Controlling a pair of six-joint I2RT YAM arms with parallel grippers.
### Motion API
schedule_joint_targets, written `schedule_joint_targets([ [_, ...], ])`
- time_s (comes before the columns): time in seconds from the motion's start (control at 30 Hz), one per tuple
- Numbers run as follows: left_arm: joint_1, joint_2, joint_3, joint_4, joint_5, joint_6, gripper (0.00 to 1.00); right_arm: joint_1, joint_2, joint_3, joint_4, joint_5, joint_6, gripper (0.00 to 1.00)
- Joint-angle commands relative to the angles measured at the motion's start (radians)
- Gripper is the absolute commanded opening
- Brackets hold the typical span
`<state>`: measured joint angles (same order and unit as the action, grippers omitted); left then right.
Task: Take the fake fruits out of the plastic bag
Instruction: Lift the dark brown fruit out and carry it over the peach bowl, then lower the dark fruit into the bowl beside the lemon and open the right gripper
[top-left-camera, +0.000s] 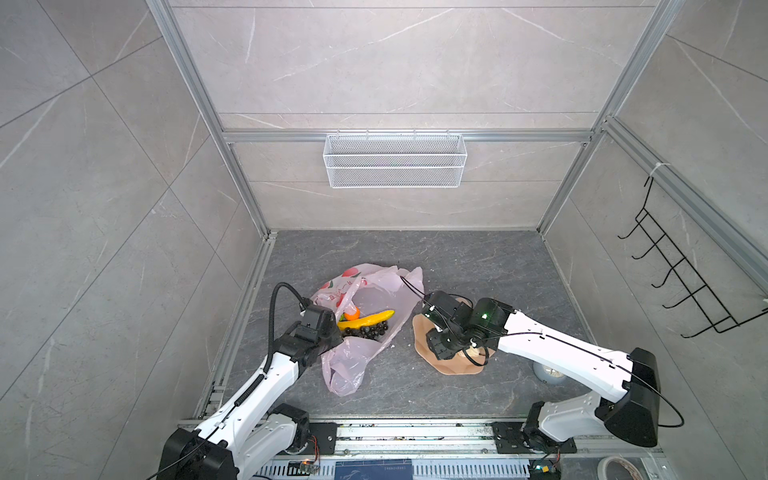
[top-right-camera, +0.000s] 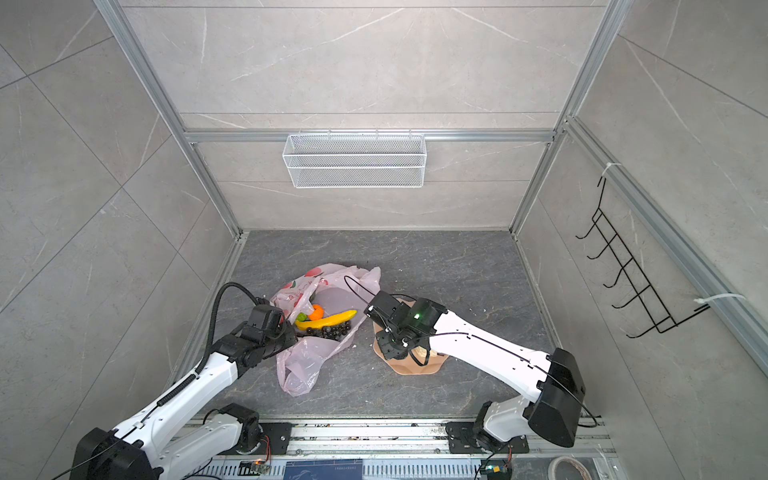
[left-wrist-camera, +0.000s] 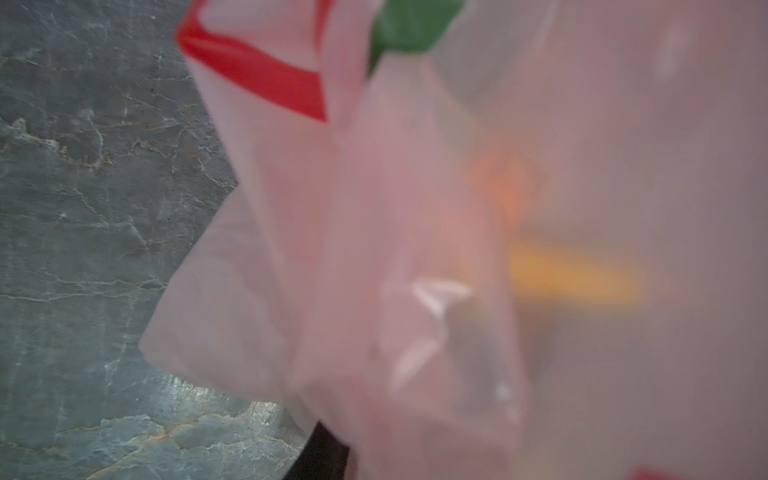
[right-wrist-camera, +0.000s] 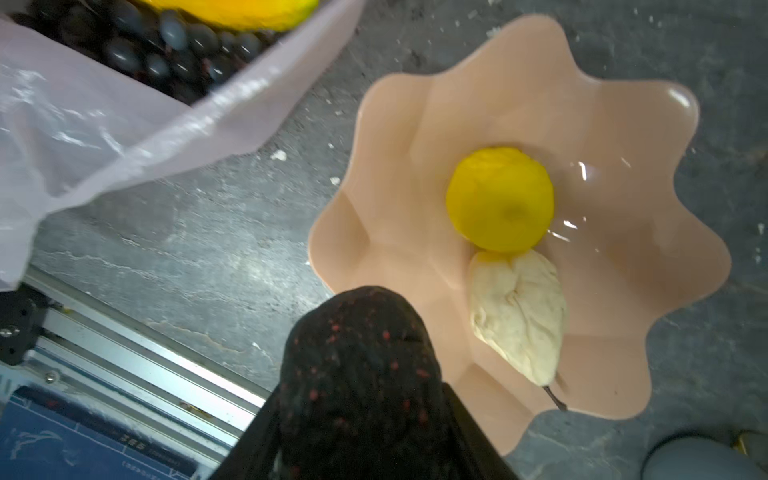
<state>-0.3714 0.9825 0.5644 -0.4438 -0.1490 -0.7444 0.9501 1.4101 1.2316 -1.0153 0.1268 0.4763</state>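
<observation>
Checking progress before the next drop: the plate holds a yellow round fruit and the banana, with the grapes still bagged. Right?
No: the banana is still in the plastic bag, beside the grapes, in both top views. The right wrist view shows the plate holding the yellow round fruit and a cream lumpy piece.

Pale pink plastic bag (top-left-camera: 353, 365) lies crumpled, mouth open; inside, a yellow banana (top-left-camera: 368, 319) rests against a dark grape bunch (top-left-camera: 370, 331), an orange (top-left-camera: 352, 313) and a green fruit (top-left-camera: 341, 317) beside; a yellow round fruit (right-wrist-camera: 500, 199) touches a cream lumpy piece (right-wrist-camera: 517, 316) on a peach plate (right-wrist-camera: 644, 249); a dark oval piece (right-wrist-camera: 357, 374) is held in the right gripper above its rim.
</observation>
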Motion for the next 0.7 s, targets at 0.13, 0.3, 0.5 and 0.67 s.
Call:
schedule_joint_targets([
  [0.13,-0.003,-0.005,0.022,-0.003,-0.014,0.014,0.23,-0.069,0.014,-0.066,-0.022,-0.028,0.012,0.45],
  [0.3,-0.003,-0.023,0.008,0.001,-0.020,0.013,0.23,-0.101,0.094,-0.061,-0.028,-0.030,0.009,0.45],
  [0.5,-0.003,-0.033,0.004,-0.003,-0.019,0.013,0.23,-0.103,0.175,-0.029,-0.041,0.020,0.011,0.45],
  [0.67,-0.004,-0.031,0.001,-0.002,-0.020,0.014,0.23,-0.103,0.220,-0.025,-0.013,0.021,0.006,0.45],
])
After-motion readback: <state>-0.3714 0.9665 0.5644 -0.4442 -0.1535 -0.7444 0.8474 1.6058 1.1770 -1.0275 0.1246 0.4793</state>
